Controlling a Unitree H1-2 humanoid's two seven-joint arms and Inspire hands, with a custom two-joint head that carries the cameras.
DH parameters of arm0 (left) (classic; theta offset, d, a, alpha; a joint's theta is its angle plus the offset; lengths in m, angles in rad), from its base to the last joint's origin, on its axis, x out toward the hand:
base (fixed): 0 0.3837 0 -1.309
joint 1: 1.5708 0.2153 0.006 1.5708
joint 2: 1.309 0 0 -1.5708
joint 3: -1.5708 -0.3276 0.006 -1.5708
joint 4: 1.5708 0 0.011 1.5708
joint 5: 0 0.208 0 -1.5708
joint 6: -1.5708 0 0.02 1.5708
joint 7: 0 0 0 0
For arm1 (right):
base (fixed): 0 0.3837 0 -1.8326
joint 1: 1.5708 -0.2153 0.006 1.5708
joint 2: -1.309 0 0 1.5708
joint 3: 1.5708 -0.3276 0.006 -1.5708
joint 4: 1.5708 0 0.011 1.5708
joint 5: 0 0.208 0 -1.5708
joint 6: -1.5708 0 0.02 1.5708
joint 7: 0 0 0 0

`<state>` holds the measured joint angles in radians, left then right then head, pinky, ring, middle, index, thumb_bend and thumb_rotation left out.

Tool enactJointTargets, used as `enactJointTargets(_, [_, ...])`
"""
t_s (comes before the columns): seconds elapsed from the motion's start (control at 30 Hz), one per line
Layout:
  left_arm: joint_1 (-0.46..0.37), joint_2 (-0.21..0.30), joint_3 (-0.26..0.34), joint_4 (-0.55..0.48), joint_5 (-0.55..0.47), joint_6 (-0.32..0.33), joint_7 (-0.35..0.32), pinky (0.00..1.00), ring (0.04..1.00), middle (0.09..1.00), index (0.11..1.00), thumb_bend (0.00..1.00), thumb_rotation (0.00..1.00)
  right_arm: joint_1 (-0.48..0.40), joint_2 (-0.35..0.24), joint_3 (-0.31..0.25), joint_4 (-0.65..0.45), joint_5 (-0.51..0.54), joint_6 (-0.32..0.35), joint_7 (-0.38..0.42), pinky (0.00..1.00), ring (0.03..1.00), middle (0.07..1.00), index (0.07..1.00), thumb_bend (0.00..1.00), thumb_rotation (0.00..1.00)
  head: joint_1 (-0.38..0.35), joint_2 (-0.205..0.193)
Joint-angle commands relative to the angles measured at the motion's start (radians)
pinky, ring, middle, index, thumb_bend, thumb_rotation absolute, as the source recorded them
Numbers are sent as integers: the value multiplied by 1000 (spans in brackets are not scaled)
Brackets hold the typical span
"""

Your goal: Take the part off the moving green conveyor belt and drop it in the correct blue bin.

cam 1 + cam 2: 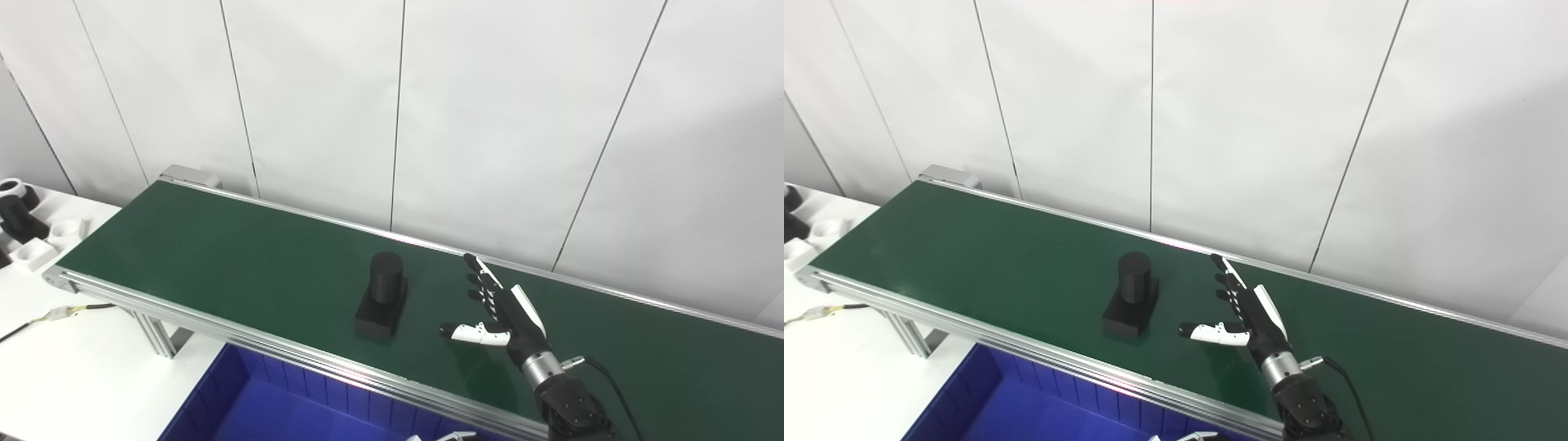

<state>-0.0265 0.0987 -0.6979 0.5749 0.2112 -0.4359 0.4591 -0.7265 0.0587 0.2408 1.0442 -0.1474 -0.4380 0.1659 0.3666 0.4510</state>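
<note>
A black part [383, 297], a short cylinder standing on an oblong base, sits upright on the green conveyor belt [214, 257] about midway between its rails. My right hand [505, 312] hovers over the belt just right of the part, open, fingers stretched up and away and the thumb pointing left toward the part without touching it. It holds nothing. A few white fingertips [442, 436] poke in at the bottom edge, seemingly my left hand; too little shows to tell its state. A blue bin [275, 404] lies below the belt's front rail.
A white table at the left carries several black and white parts [24, 226] and a loose cable [55, 314]. The belt's aluminium frame and leg [156, 331] stand beside the bin. A white panel wall runs behind the belt.
</note>
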Motion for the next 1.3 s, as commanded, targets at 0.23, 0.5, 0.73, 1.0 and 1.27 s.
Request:
enactJointTargets(0.23, [-17, -22, -22, -40, 24, -34, -2, 667, 779, 825, 822, 980, 408, -52, -10, -2, 2, -16, -31, -58, 873, 956, 1000, 981, 1000, 388, -5, 5])
enactJointTargets(0.5, [-13, -19, -21, -50, 24, -34, -7, 669, 781, 825, 824, 986, 414, -60, -19, -13, 25, -21, -31, -86, 843, 943, 1000, 980, 992, 386, -6, 6])
enactJointTargets(0.73, [-6, -11, -26, -64, 24, -34, -2, 669, 785, 830, 824, 974, 403, -67, -33, -29, 46, -15, -31, -103, 794, 919, 978, 976, 961, 362, -18, 11])
enactJointTargets(1.0, [1, 0, -33, -79, 26, -34, 1, 677, 786, 830, 821, 960, 384, -63, -37, -48, 62, -2, -32, -120, 801, 912, 979, 966, 950, 340, -63, 15])
enactJointTargets(1.27, [12, 10, -23, -101, 11, -34, -16, 691, 800, 839, 828, 960, 404, -68, -36, -41, 65, -16, -31, -138, 814, 917, 981, 963, 952, 343, -123, 35])
